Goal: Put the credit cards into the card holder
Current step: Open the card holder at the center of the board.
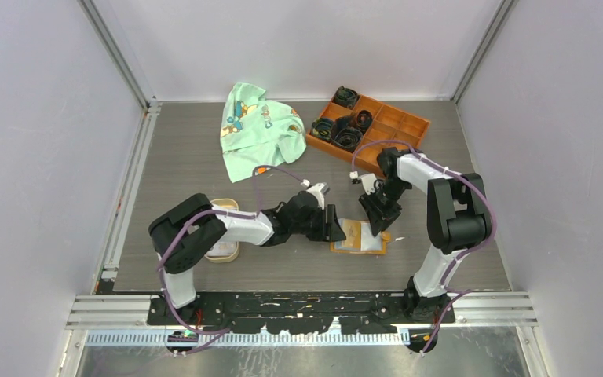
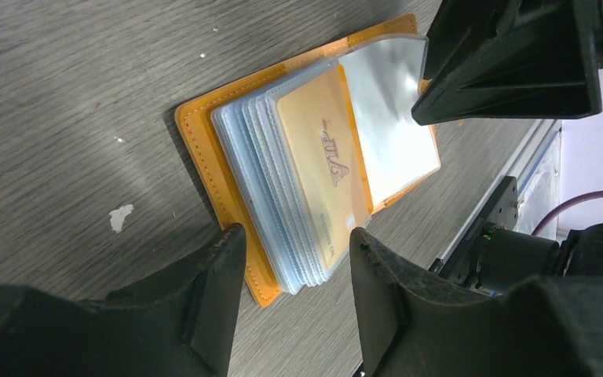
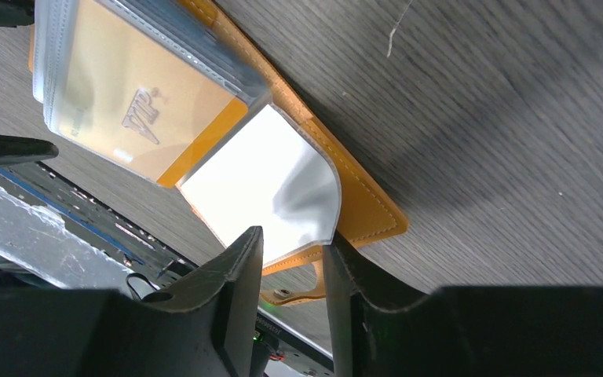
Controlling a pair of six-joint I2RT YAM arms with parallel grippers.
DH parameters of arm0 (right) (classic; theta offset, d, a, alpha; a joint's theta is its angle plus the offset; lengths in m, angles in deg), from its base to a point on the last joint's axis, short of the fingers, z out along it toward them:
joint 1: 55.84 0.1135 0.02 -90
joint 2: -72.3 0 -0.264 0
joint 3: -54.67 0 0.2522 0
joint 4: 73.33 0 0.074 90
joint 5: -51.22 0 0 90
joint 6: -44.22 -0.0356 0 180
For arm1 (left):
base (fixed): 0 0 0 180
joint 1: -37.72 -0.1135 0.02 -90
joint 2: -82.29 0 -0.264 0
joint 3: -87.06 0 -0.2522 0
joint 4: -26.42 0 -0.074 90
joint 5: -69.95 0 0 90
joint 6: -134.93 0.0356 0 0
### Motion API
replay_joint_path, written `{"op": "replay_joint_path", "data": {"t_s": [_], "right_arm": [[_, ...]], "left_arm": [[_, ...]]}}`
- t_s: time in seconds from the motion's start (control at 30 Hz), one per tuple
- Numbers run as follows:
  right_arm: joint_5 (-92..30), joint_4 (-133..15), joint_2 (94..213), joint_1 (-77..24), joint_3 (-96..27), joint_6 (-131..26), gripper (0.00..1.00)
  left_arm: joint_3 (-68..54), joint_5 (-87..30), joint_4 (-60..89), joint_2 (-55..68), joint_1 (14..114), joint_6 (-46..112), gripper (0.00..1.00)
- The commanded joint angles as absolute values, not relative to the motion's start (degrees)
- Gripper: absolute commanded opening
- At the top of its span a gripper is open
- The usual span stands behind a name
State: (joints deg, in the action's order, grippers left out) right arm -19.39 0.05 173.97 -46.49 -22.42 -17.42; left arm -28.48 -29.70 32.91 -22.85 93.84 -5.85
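Observation:
The orange card holder (image 1: 359, 238) lies open on the table between my two grippers. Its clear sleeves are fanned out, and a tan-gold card (image 2: 318, 157) sits in the top sleeve; the card also shows in the right wrist view (image 3: 126, 110). My left gripper (image 2: 297, 251) is open and empty, its jaws straddling the near end of the holder's (image 2: 204, 149) sleeve stack. My right gripper (image 3: 290, 251) is open at the holder's (image 3: 369, 212) other end. One loose clear sleeve (image 3: 259, 181) curls up against its right finger (image 3: 341, 275). The holder's snap strap (image 3: 294, 294) hangs below.
A tan oval dish (image 1: 224, 239) sits partly under my left arm. An orange compartmented tray (image 1: 396, 124) holding dark coiled items stands at the back right. A pale green printed cloth (image 1: 255, 129) lies at the back. The table's front edge is close to the holder.

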Motion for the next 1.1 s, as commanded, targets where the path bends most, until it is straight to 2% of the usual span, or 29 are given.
{"op": "replay_joint_path", "data": {"t_s": [0.0,0.27,0.83,1.07], "right_arm": [[-18.2,0.9,173.8,-46.1,-23.9,-17.4,0.4],[-15.5,2.4,174.4,-45.8,-24.5,-16.9,0.39],[-14.7,1.5,173.9,-46.1,-25.1,-19.2,0.39],[-14.8,0.6,172.7,-47.0,-24.9,-20.4,0.36]], "left_arm": [[-25.7,-30.7,32.0,-23.6,93.8,-5.7,0.52],[-25.8,-37.2,39.8,-22.7,93.9,-8.5,0.44],[-18.7,-43.0,45.6,-28.6,94.1,-12.4,0.45],[-16.2,-43.9,47.3,-30.6,95.0,-13.5,0.45]]}}
